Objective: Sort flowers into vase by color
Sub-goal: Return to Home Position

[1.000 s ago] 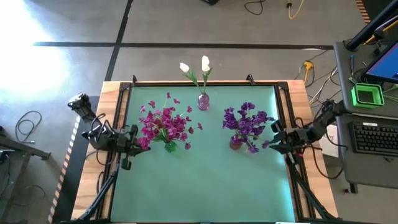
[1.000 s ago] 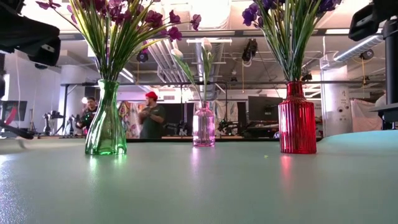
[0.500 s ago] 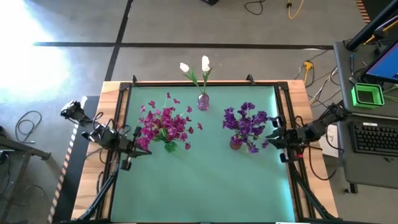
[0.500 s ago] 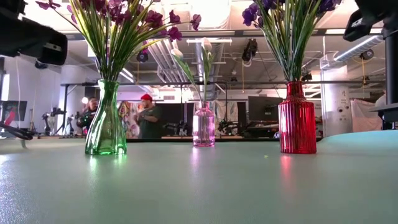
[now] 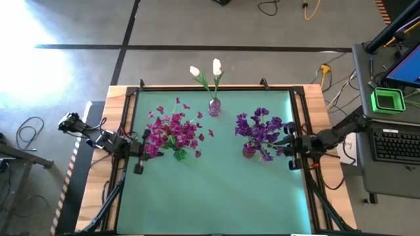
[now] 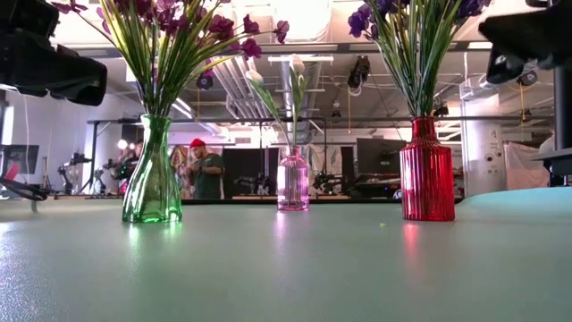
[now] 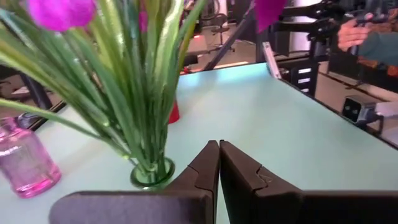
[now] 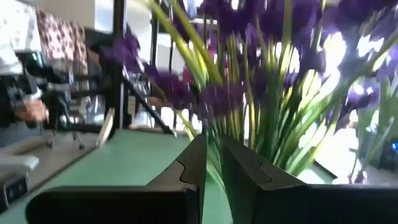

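Note:
Magenta flowers (image 5: 172,129) stand in a green glass vase (image 6: 152,183) on the table's left. Purple flowers (image 5: 260,128) fill a red ribbed vase (image 6: 426,174) on the right. White buds (image 5: 205,71) rise from a small pink vase (image 6: 292,182) at the far middle. My left gripper (image 5: 139,157) hovers shut just left of the green vase, whose mouth (image 7: 152,175) shows beside its tips (image 7: 219,144). My right gripper (image 5: 289,151) hangs just right of the purple bunch (image 8: 261,74), its fingers a narrow gap apart (image 8: 214,142). Neither touches anything.
The green mat (image 5: 216,196) is bare on the near half. A desk with a keyboard (image 5: 394,144) and a green box (image 5: 387,100) stands right of the table. People (image 6: 201,168) stand in the room beyond; a person's hand (image 7: 354,31) shows there.
Both arms have sunk lower, their elbows swinging outward away from the table. The left gripper has drifted slightly toward the green vase; the right gripper has crept a little toward the red vase. The vases and flowers have stayed put.

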Robot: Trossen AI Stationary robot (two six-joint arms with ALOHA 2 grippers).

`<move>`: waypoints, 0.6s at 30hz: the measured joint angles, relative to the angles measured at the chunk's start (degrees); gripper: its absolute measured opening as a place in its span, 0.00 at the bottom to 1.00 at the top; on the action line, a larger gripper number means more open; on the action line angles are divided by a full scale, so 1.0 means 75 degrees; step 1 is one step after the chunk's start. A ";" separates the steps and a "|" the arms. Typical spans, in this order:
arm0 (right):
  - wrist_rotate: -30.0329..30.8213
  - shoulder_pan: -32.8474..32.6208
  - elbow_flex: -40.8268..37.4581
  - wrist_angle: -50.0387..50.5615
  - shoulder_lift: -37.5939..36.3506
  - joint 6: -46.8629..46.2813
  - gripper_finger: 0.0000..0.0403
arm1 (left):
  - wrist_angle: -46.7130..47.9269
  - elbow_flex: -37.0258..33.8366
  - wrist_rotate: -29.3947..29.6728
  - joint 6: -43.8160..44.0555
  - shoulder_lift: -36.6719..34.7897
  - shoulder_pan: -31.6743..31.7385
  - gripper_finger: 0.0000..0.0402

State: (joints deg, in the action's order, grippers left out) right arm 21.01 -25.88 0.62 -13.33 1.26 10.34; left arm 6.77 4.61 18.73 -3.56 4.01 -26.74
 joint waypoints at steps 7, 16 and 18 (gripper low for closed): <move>0.0002 0.0440 0.0000 -0.0333 0.0000 0.0596 0.09 | 0.0030 0.0000 0.1012 -0.0008 0.0003 0.0000 0.00; -0.0063 0.1315 0.0000 -0.0232 0.0009 0.1088 0.09 | 0.0019 0.0001 0.2033 -0.0058 0.0084 0.0000 0.00; -0.0148 0.1446 0.0000 -0.0351 -0.0004 0.1362 0.09 | 0.0019 -0.0001 0.2033 -0.0058 0.0114 -0.0003 0.00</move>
State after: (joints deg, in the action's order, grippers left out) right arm 19.89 -15.03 0.62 -15.96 1.22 20.55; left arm 6.92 4.60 33.98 -3.99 4.86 -26.76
